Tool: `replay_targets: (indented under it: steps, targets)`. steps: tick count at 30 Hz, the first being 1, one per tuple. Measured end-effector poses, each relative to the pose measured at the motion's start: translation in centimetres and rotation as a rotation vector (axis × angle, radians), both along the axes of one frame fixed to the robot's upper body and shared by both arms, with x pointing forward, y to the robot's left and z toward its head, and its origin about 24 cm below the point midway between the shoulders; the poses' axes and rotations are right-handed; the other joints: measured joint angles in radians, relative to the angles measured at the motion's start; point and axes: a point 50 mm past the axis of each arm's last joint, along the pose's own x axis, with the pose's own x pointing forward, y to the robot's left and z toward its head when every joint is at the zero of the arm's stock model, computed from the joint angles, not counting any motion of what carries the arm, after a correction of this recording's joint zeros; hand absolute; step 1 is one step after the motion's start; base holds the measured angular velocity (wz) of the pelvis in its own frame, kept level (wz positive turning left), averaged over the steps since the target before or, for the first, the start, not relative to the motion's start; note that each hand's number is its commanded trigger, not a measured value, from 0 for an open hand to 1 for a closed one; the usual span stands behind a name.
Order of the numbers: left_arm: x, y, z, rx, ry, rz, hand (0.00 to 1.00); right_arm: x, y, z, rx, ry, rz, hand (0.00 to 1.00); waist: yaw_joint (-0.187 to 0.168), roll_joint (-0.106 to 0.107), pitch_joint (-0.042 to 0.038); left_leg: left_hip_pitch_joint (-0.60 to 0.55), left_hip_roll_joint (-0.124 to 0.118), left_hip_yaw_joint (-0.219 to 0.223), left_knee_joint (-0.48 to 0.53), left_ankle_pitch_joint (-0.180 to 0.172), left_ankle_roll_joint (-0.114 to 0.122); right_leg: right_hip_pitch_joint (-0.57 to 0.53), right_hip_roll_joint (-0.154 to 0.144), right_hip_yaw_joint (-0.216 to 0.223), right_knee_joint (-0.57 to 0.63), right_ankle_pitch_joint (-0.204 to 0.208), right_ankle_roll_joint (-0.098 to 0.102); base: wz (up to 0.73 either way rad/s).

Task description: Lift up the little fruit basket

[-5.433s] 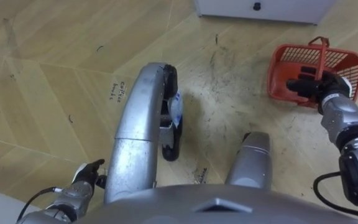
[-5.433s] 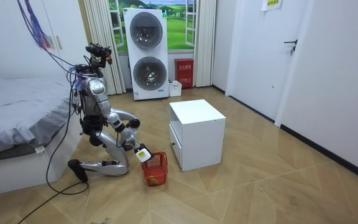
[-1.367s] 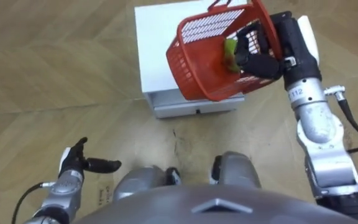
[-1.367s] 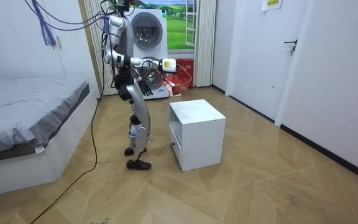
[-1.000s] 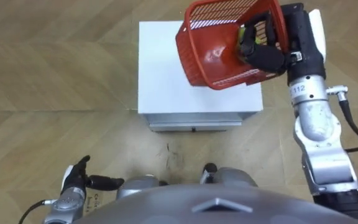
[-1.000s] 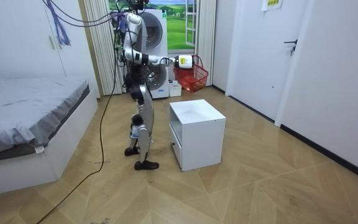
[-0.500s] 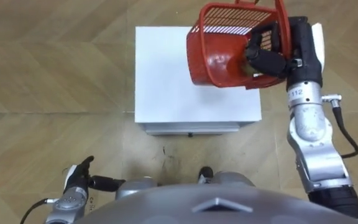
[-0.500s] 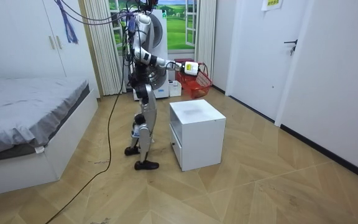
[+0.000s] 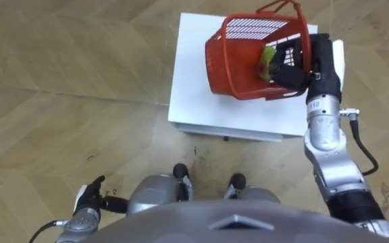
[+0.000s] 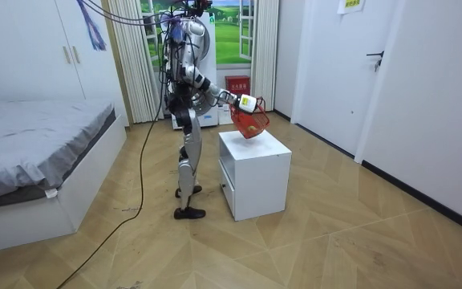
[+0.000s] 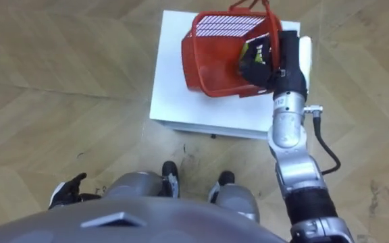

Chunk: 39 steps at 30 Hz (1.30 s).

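Basket [image 9: 248,61] now brought lower, over the table [image 9: 194,101].
Gripped at the handle by the curled right hand [image 9: 292,71], it hangs tilted; the left hand [image 9: 88,204] is held open.

The right hand [image 9: 291,73] and basket [image 9: 231,64] wall hide most of the green item [image 9: 267,58]

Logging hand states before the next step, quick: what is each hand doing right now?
Left hand: open, holding nothing, low at the robot's side.
Right hand: shut on the red basket, held tilted above the white cabinet.
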Motion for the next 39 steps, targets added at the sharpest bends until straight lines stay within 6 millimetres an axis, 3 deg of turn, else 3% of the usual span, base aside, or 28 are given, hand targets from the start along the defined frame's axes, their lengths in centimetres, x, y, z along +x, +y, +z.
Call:
replay_targets:
  steps: [9, 18, 19, 20, 21, 31, 39]
  targets:
    - [-0.6, 0.0, 0.0, 0.012, 0.031, -0.033, 0.00, -0.3, -0.3, -1.6, -0.024, 0.064, -0.046, 1.00, 0.002, 0.000, 0.0006, -0.036, -0.002, -0.002, 0.003, 0.004, 0.003, -0.038, -0.002, -0.009, 0.013, 0.002, -0.003, -0.01]
    - [-0.8, 0.0, -0.1, 0.008, 0.053, -0.032, 0.00, 0.4, -0.5, -1.1, -0.043, 0.024, -0.091, 1.00, 0.005, 0.005, 0.0031, -0.061, -0.003, -0.012, 0.012, 0.004, 0.003, -0.053, -0.005, -0.035, 0.013, 0.002, -0.003, 0.05]
    - [-0.8, 0.0, -0.1, 0.008, 0.054, -0.034, 0.00, 0.6, -0.5, -1.0, -0.045, 0.015, -0.095, 0.68, 0.005, 0.006, 0.0038, -0.063, -0.003, -0.015, 0.012, 0.004, 0.003, -0.053, -0.006, -0.042, 0.013, 0.002, -0.003, 0.06]
    - [-0.8, 0.0, -0.1, 0.008, 0.054, -0.034, 0.00, 0.7, -0.5, -0.9, -0.046, 0.011, -0.098, 0.27, 0.005, 0.006, 0.0039, -0.064, -0.003, -0.016, 0.012, 0.004, 0.003, -0.053, -0.006, -0.048, 0.013, 0.002, -0.003, 0.09]
    - [-0.8, 0.0, -0.1, 0.008, 0.055, -0.034, 0.00, 0.7, -0.5, -0.8, -0.047, 0.007, -0.103, 0.01, 0.004, 0.006, 0.0040, -0.066, -0.004, -0.023, 0.013, 0.004, 0.003, -0.053, -0.006, -0.057, 0.013, 0.002, -0.003, 0.11]
    - [-2.8, -0.2, -0.4, 0.005, 0.124, -0.027, 0.00, 0.6, -0.5, -1.8, -0.034, 0.030, -0.111, 0.00, 0.011, 0.003, 0.0063, -0.074, -0.003, -0.028, 0.016, 0.004, 0.003, -0.054, -0.005, -0.060, 0.014, 0.002, -0.003, 0.02]
    - [-3.2, -0.2, -0.5, 0.001, 0.139, -0.024, 0.00, 0.2, -0.6, -2.3, -0.034, 0.047, -0.111, 0.00, 0.023, -0.005, 0.0108, -0.075, -0.003, -0.034, 0.021, 0.004, 0.003, -0.051, -0.005, -0.062, 0.014, 0.002, -0.003, 0.00]
